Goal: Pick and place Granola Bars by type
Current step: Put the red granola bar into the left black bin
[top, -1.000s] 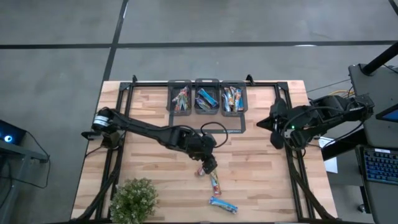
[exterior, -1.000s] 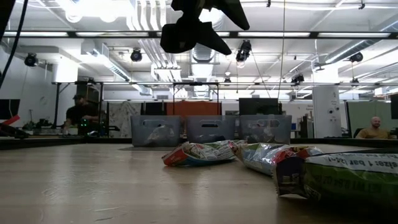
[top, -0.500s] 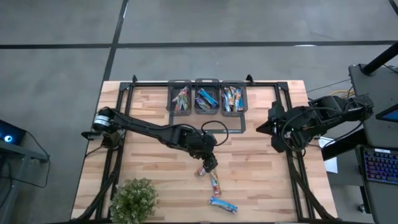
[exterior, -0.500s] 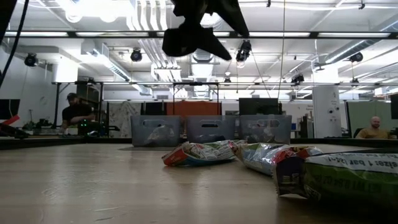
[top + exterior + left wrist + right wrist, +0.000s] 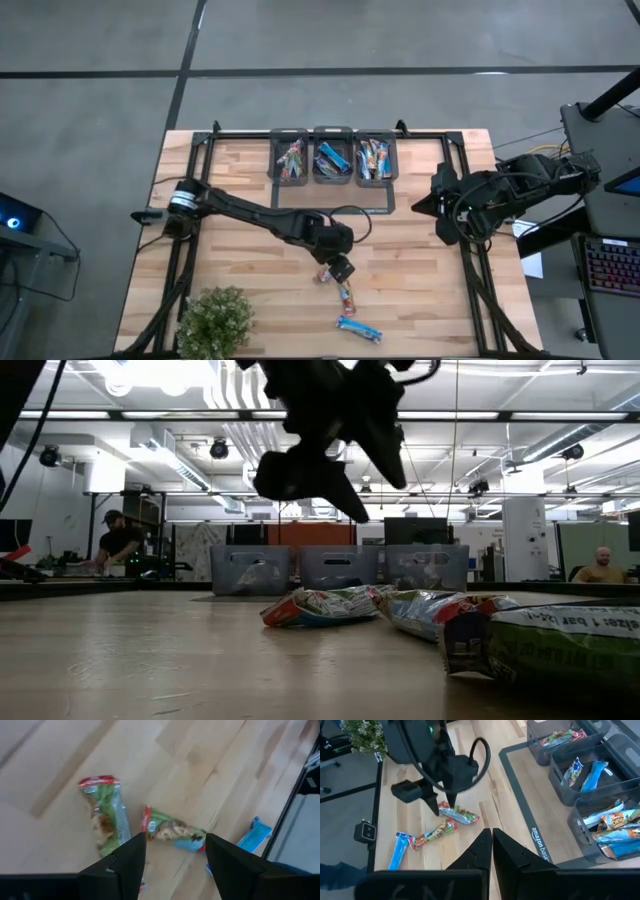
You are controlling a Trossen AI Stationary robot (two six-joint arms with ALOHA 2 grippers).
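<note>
Three granola bars lie flat on the wooden table. Two are green and red: one (image 5: pixel 172 830) shows between my left gripper's fingers, the other (image 5: pixel 105 817) lies beside it. A blue bar (image 5: pixel 358 328) lies nearer the table's near edge. My left gripper (image 5: pixel 340 269) hangs open above the green and red pair (image 5: pixel 320 605), well clear of them (image 5: pixel 375 495). My right gripper (image 5: pixel 491 847) is shut and waits near the table's right edge (image 5: pixel 428 200).
Three dark bins stand in a row at the far edge: the left one (image 5: pixel 291 158) with multicoloured bars, the middle one (image 5: pixel 332 158) with blue bars, the right one (image 5: pixel 374 158) with orange and blue bars. A leafy plant (image 5: pixel 214 320) sits at the near left corner.
My left gripper has come down toward the green and red bars and shifted slightly toward the near edge, staying open. The bars have not moved.
</note>
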